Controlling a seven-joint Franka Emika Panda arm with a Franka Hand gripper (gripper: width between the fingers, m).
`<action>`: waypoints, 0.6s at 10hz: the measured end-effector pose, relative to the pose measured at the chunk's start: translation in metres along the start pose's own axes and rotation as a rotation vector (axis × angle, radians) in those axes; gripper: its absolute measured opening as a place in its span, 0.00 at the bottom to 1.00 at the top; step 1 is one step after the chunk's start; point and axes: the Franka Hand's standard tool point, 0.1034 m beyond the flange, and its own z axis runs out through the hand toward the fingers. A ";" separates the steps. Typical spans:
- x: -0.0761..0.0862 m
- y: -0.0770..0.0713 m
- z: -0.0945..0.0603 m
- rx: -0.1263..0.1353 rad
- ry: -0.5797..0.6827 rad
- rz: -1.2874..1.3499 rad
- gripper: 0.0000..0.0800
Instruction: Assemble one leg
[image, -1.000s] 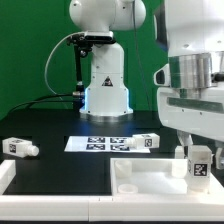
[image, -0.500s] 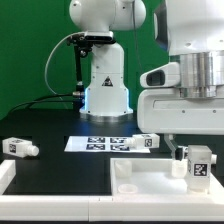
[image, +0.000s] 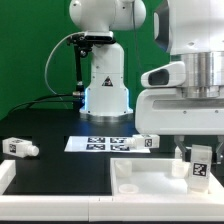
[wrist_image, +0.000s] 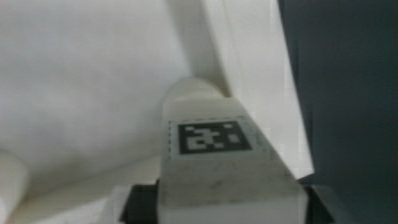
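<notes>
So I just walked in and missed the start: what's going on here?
The arm's gripper is down over the large white tray-like part at the exterior view's right, right at a leg that stands upright on it. In the wrist view that leg sits between the fingers, though a firm grip cannot be confirmed. Two more legs lie loose on the table: one at the exterior view's left, one beside the marker board.
</notes>
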 end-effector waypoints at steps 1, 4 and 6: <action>0.000 0.000 0.000 -0.001 0.000 0.079 0.36; 0.000 0.002 0.001 -0.008 0.005 0.519 0.36; -0.001 0.001 0.002 0.023 -0.025 0.945 0.36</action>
